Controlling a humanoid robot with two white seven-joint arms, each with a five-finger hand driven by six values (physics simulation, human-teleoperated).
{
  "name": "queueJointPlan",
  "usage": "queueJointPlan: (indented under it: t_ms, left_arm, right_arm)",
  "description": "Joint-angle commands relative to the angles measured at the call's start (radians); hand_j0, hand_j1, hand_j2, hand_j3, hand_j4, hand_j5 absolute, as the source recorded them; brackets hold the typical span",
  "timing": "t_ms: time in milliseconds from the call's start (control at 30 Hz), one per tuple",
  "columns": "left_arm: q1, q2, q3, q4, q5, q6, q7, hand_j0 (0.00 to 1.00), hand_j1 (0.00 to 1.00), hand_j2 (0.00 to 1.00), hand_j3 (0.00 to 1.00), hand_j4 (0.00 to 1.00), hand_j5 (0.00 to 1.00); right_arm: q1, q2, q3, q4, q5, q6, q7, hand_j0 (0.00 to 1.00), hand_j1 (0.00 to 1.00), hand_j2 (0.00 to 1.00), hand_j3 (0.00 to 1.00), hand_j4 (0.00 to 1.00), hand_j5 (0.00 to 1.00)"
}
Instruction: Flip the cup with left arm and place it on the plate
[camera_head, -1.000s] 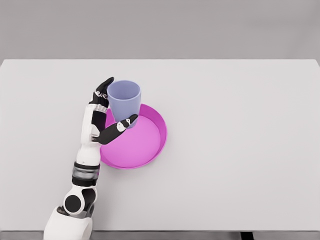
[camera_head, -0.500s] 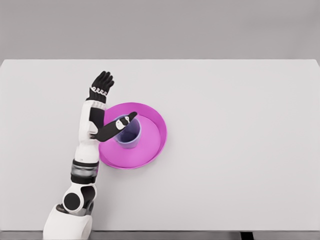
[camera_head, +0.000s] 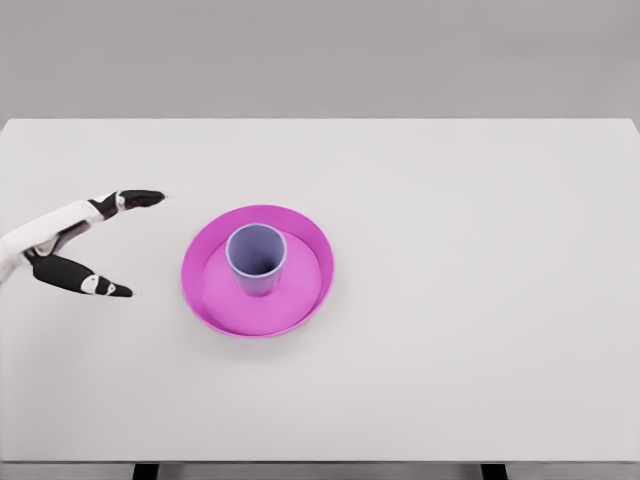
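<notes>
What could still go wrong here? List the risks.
1. The cup stands upright, mouth up, on the plate, near its middle; a knock to the table might tip it.
2. The left hand hangs open beside the plate's left rim; a swing rightward could clip the plate and shift both.

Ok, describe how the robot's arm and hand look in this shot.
Only the left hand shows, at the picture's left edge. Its palm and finger bases are white, the fingers glossy black and slender, with small white bands at the joints. No cables or markings are visible.
</notes>
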Motion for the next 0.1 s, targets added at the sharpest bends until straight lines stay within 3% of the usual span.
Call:
queueJointPlan:
  t_ms: [0, 67]
  left_arm:
    - [0.0, 0.064, -0.012, 0.019, 0.212, 0.002, -0.09, 1.0, 1.0, 1.0, 1.0, 1.0, 1.0]
    - [-0.029, 0.051, -0.012, 0.053, 0.225, 0.002, -0.09, 1.0, 1.0, 1.0, 1.0, 1.0, 1.0]
  right_arm:
    - [0.0, 0.0, 0.0, 0.0, 0.0, 0.0, 0.0, 1.0, 1.0, 1.0, 1.0, 1.0, 1.0]
    - [0.0, 0.0, 0.0, 0.0, -0.001, 0.0, 0.0, 1.0, 1.0, 1.0, 1.0, 1.0, 1.0]
